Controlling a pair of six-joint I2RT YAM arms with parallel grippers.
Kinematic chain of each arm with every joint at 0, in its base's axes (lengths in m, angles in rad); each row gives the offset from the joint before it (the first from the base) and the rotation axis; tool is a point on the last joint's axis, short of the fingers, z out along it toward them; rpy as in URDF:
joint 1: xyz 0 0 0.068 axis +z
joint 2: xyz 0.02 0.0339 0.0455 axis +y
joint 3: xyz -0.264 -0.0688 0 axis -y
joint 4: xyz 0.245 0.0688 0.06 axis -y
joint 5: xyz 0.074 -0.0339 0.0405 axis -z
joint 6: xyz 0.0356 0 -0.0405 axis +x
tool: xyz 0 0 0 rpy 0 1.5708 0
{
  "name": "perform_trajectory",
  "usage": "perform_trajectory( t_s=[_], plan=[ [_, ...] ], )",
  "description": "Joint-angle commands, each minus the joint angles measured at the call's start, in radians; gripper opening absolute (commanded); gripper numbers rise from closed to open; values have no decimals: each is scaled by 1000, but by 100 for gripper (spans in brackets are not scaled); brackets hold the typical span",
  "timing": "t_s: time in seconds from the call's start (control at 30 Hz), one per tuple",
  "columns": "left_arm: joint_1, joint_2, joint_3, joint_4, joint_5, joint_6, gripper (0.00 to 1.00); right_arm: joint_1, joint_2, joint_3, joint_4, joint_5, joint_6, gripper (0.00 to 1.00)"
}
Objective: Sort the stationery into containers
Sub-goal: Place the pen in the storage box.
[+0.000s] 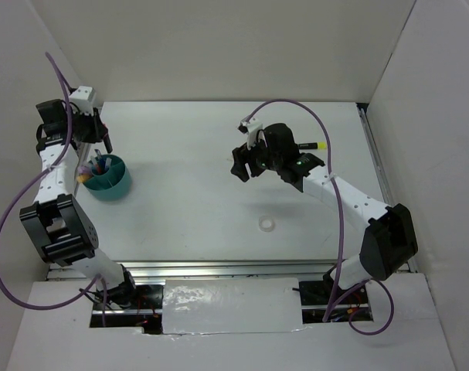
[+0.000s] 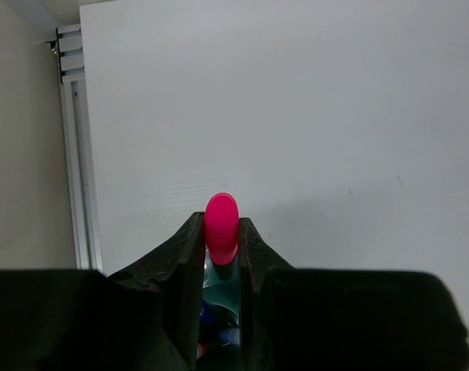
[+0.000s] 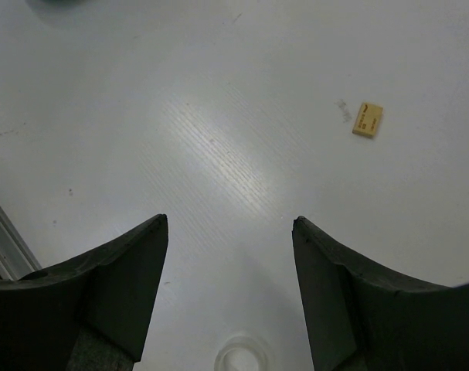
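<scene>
Left gripper [image 2: 220,226] is nearly closed, pinching a pink marker [image 2: 221,215] upright between its fingers [image 2: 189,249]. It sits directly over the round teal cup [image 1: 117,188], whose inside shows just below the fingertips with a few pens [image 1: 101,165] standing in it. From where I stand this looks like the drop-off step for that marker. The next move calls for parting the fingers so it falls in among the others, with its lower end inside the rim. Right gripper [image 3: 230,224] hangs wide open with nothing in it above the table [image 1: 195,154]. A small tan eraser [image 3: 367,120] lies ahead of it and off to its right. A clear tape ring [image 3: 238,357] sits close under it, between the fingers, cut off by the bottom of the wrist view. A black-and-yellow marker [image 1: 315,144] pokes out from behind that arm, mostly hidden. The pink marker's lower end sticks out below the fingers, no second container is in view, and the cup's contents are too small to name.
</scene>
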Motion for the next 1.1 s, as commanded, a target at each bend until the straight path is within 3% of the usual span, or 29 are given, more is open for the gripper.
perform_trajectory(
  t_s=[0.0, 0.27, 0.83, 1.07],
  plan=[
    [-5, 6, 51, -41, -83, 55, 0, -9, -10, 19, 9, -9, 5, 72],
    [-8, 17, 32, -80, -80, 74, 1, -9, 1, 27, 4, -5, 4, 72],
    [-5, 31, -39, 8, -37, 11, 11, -10, 10, 30, -3, 7, 1, 72],
    [-3, 43, -39, 11, -1, -8, 41, -32, 42, 76, -26, 1, 18, 73]
  ],
)
